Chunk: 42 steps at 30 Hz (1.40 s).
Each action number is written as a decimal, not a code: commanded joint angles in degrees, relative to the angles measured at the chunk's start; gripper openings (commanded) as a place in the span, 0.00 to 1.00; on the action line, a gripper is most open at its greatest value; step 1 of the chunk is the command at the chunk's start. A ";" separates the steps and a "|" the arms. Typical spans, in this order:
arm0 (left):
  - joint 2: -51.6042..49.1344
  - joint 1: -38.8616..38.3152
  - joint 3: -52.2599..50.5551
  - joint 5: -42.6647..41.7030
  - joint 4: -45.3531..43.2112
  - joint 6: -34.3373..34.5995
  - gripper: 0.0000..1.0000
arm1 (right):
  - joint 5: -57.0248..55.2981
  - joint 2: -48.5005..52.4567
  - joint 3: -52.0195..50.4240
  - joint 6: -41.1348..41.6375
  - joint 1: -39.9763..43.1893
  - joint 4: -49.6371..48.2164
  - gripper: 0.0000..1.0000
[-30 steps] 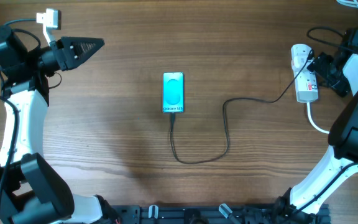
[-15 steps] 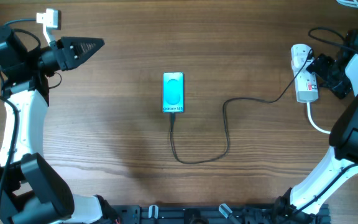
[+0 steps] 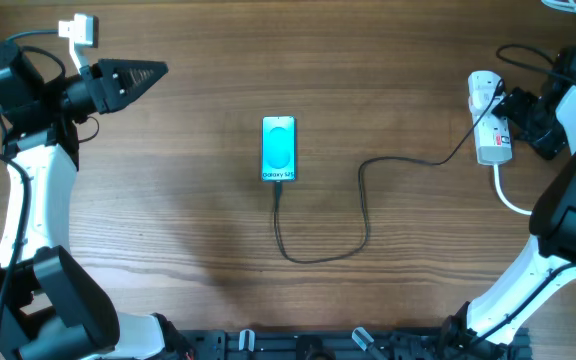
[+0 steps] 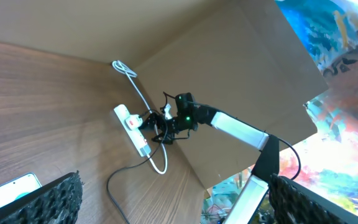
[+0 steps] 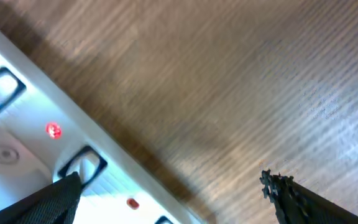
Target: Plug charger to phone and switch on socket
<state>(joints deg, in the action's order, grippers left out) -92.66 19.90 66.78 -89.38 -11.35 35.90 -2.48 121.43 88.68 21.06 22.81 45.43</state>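
The phone [image 3: 279, 150] lies flat mid-table, its turquoise screen lit; it also shows at the lower left of the left wrist view [image 4: 14, 190]. The charger [image 3: 363, 205], a thin black cable, meets the phone's lower edge, loops toward me and runs right to the socket [image 3: 490, 125]. My right gripper [image 3: 509, 111] hovers open right at the socket, and its wrist view shows mostly table top, with the white socket [image 5: 23, 155] and a red light [image 5: 53, 129] at the left. Far left, my left gripper [image 3: 146, 72] is raised, open and empty.
A thick white lead [image 3: 508, 195] curves from the socket's near end toward the right arm's base. More cables [image 3: 568, 10] hang at the back right corner. A cardboard wall [image 4: 229, 68] stands behind the table's far side.
The right gripper has shifted very slightly at the socket. The left arm, phone and charger have not moved.
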 commanded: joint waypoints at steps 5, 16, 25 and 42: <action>1.49 0.24 1.01 -0.96 0.02 -0.72 1.00 | 0.79 5.20 -4.20 -9.07 -2.91 6.99 1.00; 1.49 0.24 1.01 -0.96 0.02 -0.72 1.00 | -4.63 4.13 -4.17 -8.48 -1.84 7.72 1.00; 1.49 0.24 1.01 -0.96 0.02 -0.72 1.00 | -4.55 -0.50 -4.17 -9.22 -0.37 7.63 1.00; 1.49 0.24 1.01 -0.96 0.02 -0.72 1.00 | -3.98 -1.42 -4.17 -22.47 0.15 1.49 1.00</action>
<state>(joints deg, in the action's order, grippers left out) -92.66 19.90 66.78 -89.38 -11.35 35.88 -2.85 118.48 86.46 1.02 22.57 48.10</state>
